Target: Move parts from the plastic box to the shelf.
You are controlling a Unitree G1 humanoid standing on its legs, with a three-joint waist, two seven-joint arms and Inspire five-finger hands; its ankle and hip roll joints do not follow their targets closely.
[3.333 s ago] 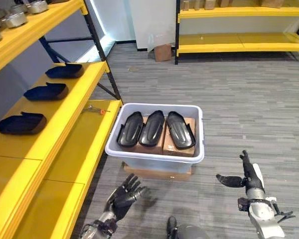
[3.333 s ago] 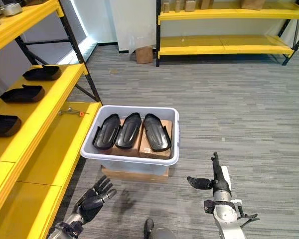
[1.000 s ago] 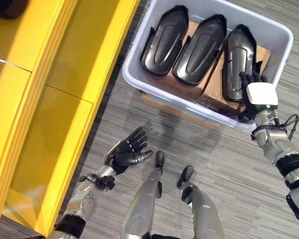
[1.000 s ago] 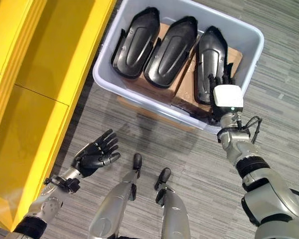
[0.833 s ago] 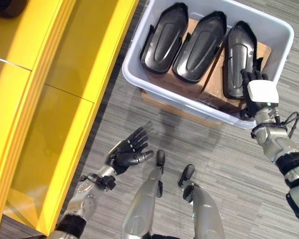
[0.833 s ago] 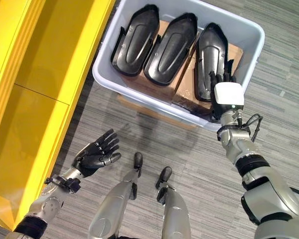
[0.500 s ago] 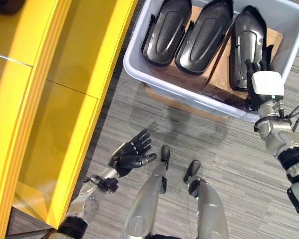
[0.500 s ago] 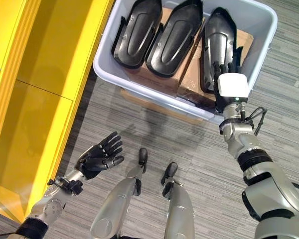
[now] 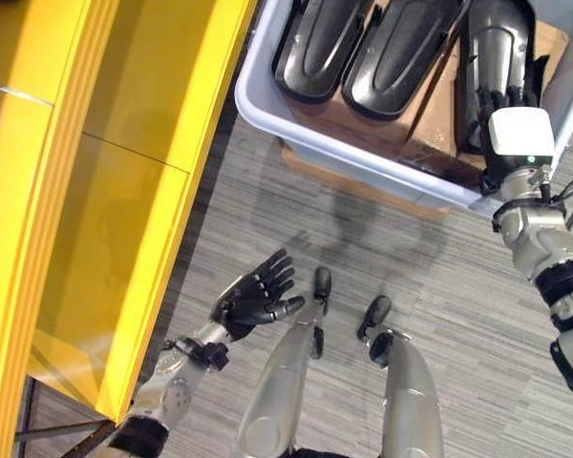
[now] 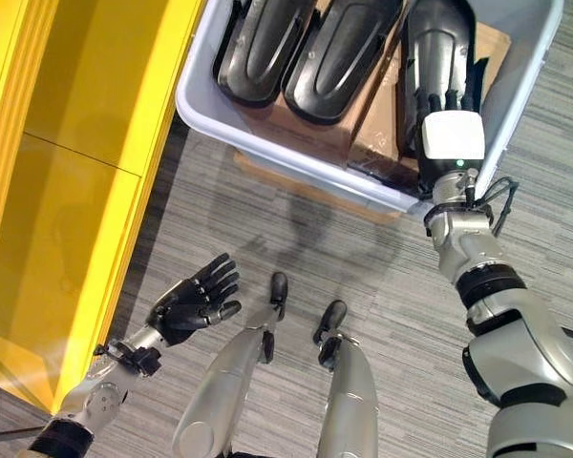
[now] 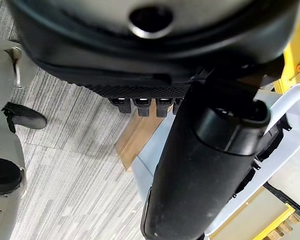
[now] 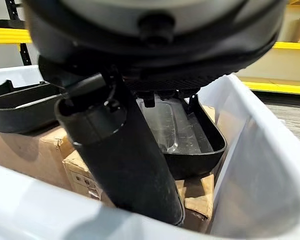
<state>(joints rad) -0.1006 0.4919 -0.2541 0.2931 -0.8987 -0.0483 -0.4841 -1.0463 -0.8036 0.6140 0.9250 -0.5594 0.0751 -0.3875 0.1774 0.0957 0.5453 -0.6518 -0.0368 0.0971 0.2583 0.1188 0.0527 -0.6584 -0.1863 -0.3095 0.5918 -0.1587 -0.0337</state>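
A pale plastic box (image 9: pixel 363 162) holds three black moulded parts lying side by side on cardboard cartons (image 12: pixel 30 150): left (image 9: pixel 320 48), middle (image 9: pixel 401 52) and right (image 9: pixel 492 48). My right hand (image 9: pixel 516 134) reaches over the box's near rim, its fingers straight above the near end of the right part (image 12: pixel 185 135); it is open and holds nothing. My left hand (image 9: pixel 253 301) hangs open, palm up, over the floor between the box and the yellow shelf (image 9: pixel 124 191).
The shelf's yellow boards run along the left side, with their front edge close to the box's left wall. A flat cardboard piece (image 11: pixel 135 135) lies under the box. Grey striped carpet (image 9: pixel 477 343) spreads below and to the right.
The view has shifted, so the box sits higher in the picture. My right hand has gone further over the rim, onto the right part's near end. The left hand stays open.
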